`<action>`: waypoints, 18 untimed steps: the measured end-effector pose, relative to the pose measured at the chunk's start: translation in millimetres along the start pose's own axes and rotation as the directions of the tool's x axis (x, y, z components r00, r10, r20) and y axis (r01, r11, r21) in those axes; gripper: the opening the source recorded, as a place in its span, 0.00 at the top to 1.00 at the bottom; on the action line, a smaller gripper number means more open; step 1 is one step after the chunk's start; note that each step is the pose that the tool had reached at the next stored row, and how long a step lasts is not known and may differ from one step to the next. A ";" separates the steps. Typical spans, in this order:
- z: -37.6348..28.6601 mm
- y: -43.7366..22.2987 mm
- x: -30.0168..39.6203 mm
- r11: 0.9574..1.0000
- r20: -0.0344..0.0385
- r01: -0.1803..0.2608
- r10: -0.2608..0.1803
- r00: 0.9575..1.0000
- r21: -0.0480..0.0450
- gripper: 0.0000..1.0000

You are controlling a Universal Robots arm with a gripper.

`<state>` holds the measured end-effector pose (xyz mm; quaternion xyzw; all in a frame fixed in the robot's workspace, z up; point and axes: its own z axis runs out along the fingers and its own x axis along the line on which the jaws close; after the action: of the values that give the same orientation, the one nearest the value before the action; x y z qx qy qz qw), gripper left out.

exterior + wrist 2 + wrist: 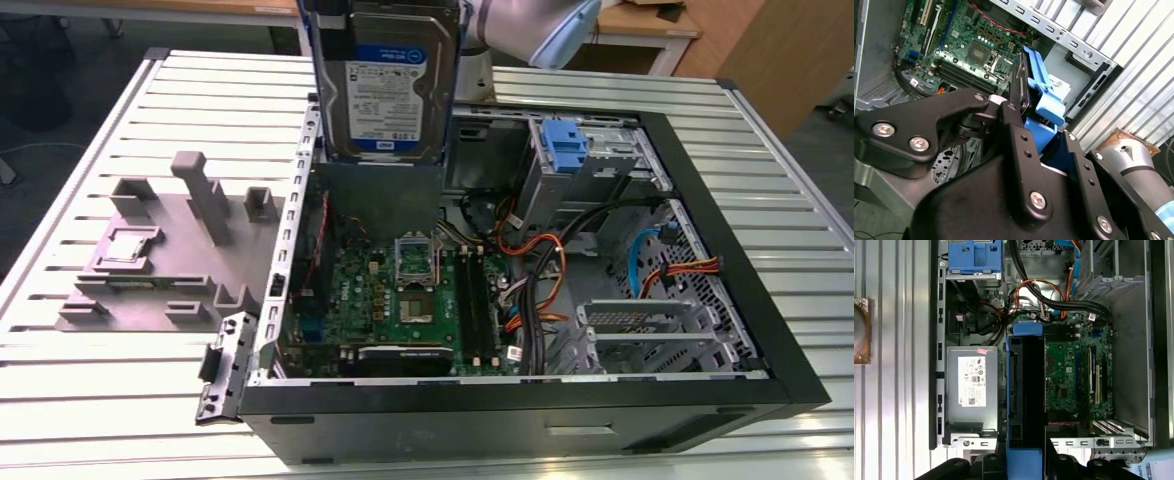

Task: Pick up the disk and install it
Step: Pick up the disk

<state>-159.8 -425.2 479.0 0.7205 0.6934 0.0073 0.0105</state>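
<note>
Grey moulded fixture (160, 250) on the slatted table (80, 400), toward its edge at the exterior view's left. Next right: the disk (380, 85) is held upright above the far corner of the open computer case (534, 420). Gripper (1036, 122) is clamped across its blue rails (1046, 100). Judged stiff, dense and shock-sensitive, so hold it by the rails or metal edges, not the label face. Case contents, continuing right: power supply (971, 385) at that corner, motherboard (400, 300), cable bundle (547, 270), blue bracket (567, 145), bare drive cage (654, 330).

white-and-blue label (384, 100) on the disk (387, 32), white sticker (972, 381) on the power supply (971, 416), print on both unreadable
</note>
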 end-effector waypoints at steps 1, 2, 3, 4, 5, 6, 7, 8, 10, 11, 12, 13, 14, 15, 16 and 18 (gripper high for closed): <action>0.3 1.7 -1.2 1.000 0.000 0.000 0.000 1.000 0.000 0.63; 0.6 4.8 -1.7 1.000 0.000 0.000 0.000 1.000 0.000 0.63; 0.9 8.2 -1.9 1.000 0.000 0.000 0.000 1.000 0.000 0.63; 1.2 12.4 -1.8 1.000 0.000 0.000 0.000 1.000 0.000 0.63; 1.6 16.9 -1.6 1.000 0.000 0.000 0.000 1.000 0.000 0.63; 1.9 21.3 -1.4 1.000 0.000 0.000 0.000 1.000 0.000 0.63; 2.2 25.7 -1.3 1.000 0.000 0.000 0.000 1.000 0.000 0.63; 2.4 29.7 -1.1 1.000 0.000 0.000 0.000 1.000 0.000 0.63; 3.0 36.7 -0.9 1.000 0.000 0.000 0.000 1.000 0.000 0.63; 3.3 39.3 -0.8 1.000 0.000 0.000 0.000 1.000 0.000 0.63; 3.5 40.8 -0.7 1.000 0.000 0.000 0.000 1.000 0.000 0.63; 3.6 41.1 -0.7 1.000 0.000 0.000 0.000 1.000 0.000 0.63; 3.6 41.1 -0.7 1.000 0.000 0.000 0.000 1.000 0.000 0.63; 3.6 41.1 -0.7 1.000 0.000 0.000 0.000 1.000 0.000 0.63; 3.6 41.2 -0.7 1.000 0.000 0.000 0.000 1.000 0.000 0.63; 3.6 41.3 -0.7 1.000 0.000 0.000 0.000 1.000 0.000 0.63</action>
<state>-118.5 -427.5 476.4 0.7205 0.6934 0.0073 0.0105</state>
